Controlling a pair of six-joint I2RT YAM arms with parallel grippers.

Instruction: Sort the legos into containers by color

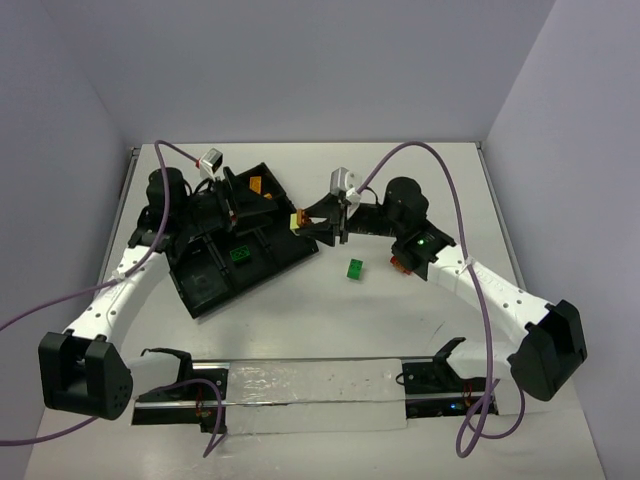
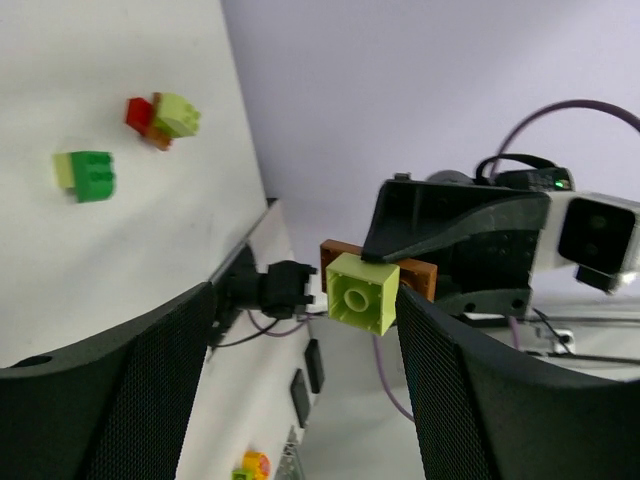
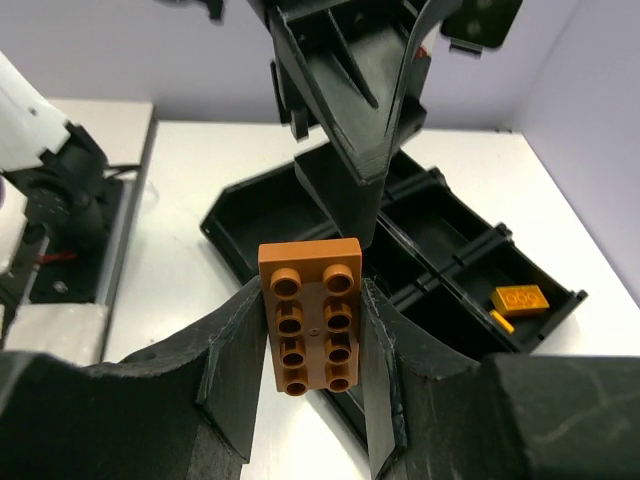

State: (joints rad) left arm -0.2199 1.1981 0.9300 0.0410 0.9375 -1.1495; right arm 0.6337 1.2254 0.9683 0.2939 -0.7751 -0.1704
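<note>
Nearest the arm bases, the white table [image 1: 330, 320] carries a loose green lego [image 1: 354, 269]; the left wrist view shows a paler yellow-green piece joined to one side of it; it lies apart from the tray, on the right arm's side. Just beyond it and to its right, a small cluster [image 2: 162, 118] of red, orange and yellow-green bricks sits on the table just beside the right arm.

Farther on, the right gripper [image 3: 312, 290] is clenched on an orange plate [image 3: 310, 345]; its two fingers press the plate's long edges; the plate hangs in the air just beside the right-hand corner of the black tray [image 1: 215, 285]. A yellow-green brick [image 2: 362, 292] is stuck to the face of the plate that is turned toward the left arm.

The left gripper [image 2: 305, 300] faces it from over the tray, spread wide and grasping nothing; the yellow-green brick shows in the gap between its fingers, close to one fingertip; whether they touch cannot be told.

The tray lies skewed on the table under the left arm; one nearer compartment holds a green brick [image 1: 240, 254]; a far compartment holds an orange brick [image 3: 520, 298], with a thin orange piece [image 3: 501, 320] beside it.
</note>
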